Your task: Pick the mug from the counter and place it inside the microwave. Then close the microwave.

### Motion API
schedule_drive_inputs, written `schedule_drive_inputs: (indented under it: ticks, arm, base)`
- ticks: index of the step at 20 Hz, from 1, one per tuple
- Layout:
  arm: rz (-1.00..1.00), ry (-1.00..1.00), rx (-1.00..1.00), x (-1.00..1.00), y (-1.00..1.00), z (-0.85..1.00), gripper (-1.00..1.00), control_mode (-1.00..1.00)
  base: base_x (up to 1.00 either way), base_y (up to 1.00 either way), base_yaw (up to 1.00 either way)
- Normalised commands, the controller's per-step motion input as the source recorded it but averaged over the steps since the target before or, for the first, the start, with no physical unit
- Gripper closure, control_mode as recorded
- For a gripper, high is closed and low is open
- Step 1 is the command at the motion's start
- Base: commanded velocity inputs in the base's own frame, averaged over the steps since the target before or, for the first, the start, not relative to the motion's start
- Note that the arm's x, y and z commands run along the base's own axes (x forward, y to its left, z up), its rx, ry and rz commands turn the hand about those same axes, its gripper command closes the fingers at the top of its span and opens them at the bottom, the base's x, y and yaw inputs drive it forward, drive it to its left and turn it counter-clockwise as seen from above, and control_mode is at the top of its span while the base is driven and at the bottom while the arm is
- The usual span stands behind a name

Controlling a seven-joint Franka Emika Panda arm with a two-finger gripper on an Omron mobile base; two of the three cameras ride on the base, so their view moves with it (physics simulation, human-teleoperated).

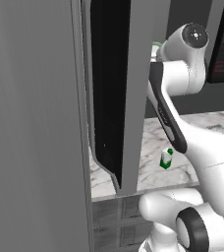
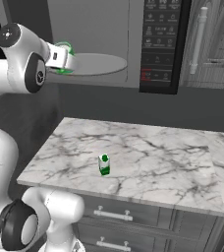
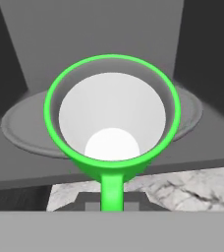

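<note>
Hand (image 2: 64,58) holds mug (image 3: 112,118) by handle, at microwave (image 2: 109,44) mouth, over front-left edge of white plate (image 2: 97,64). Door (image 1: 109,93) open. Small carton (image 2: 104,164) upright on tabletop (image 2: 158,157).

Bright green mug (image 3: 112,118) sitting at frame centre, white interior facing the camera, handle pointing down toward the bottom edge, overlapping the round plate (image 3: 20,125) of the grey microwave (image 3: 92,29) behind, with veined marble counter (image 3: 182,189) showing at lower right.
</note>
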Motion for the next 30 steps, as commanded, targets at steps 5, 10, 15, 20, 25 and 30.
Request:
schedule_drive_inputs:
  ticks: [5, 10, 15, 20, 25, 30]
  arm:
    - [0.00, 0.03, 0.00, 0.53, 0.00, 0.00, 1.00, -1.00]
    - [0.00, 0.00, 0.00, 0.50, 0.00, 0.00, 1.00, -1.00]
    - [0.00, 0.00, 0.00, 0.42, 0.00, 0.00, 1.00, -1.00]
    - [0.00, 0.00, 0.00, 0.44, 0.00, 0.00, 1.00, -1.00]
    - [0.01, 0.03, 0.00, 0.53, 0.00, 0.00, 1.00, -1.00]
    - [0.09, 0.05, 0.00, 0.29, 0.00, 0.00, 1.00, -1.00]
  base:
    - [0.00, 0.00, 0.00]
    - [0.00, 0.00, 0.00]
    - [0.00, 0.00, 0.00]
    - [0.00, 0.00, 0.00]
    - [0.00, 0.00, 0.00]
    - [0.00, 0.00, 0.00]
